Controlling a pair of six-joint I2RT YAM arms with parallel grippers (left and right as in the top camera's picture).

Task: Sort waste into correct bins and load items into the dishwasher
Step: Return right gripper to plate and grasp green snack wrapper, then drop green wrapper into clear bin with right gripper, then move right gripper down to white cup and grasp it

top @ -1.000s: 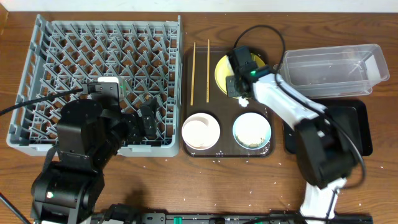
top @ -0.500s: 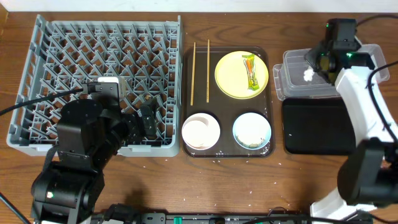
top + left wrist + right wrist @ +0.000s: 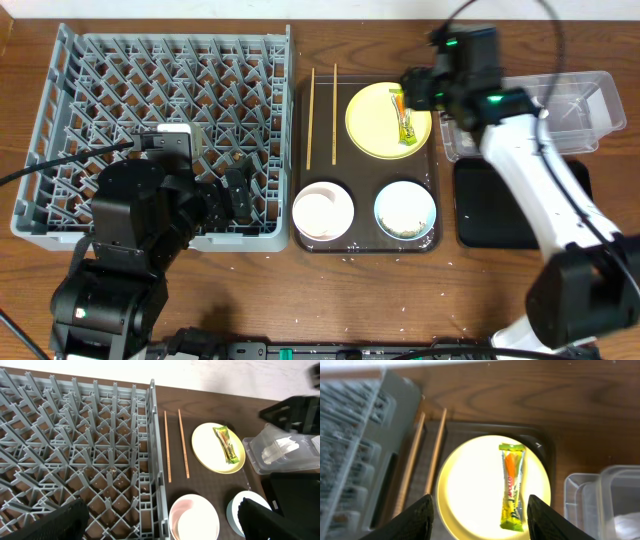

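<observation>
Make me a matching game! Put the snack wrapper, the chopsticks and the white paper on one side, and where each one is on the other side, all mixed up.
Things:
1. snack wrapper
2. chopsticks
3. white paper

Places:
A. inside the clear tub
B. lying straight on the brown tray
C. on the yellow plate

Pairs: 1-C, 2-B, 3-A.

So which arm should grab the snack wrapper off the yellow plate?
Probably the right one. Its open right gripper hangs above the snack wrapper on the yellow plate. The left gripper sits over the dish rack, farther away.
</observation>
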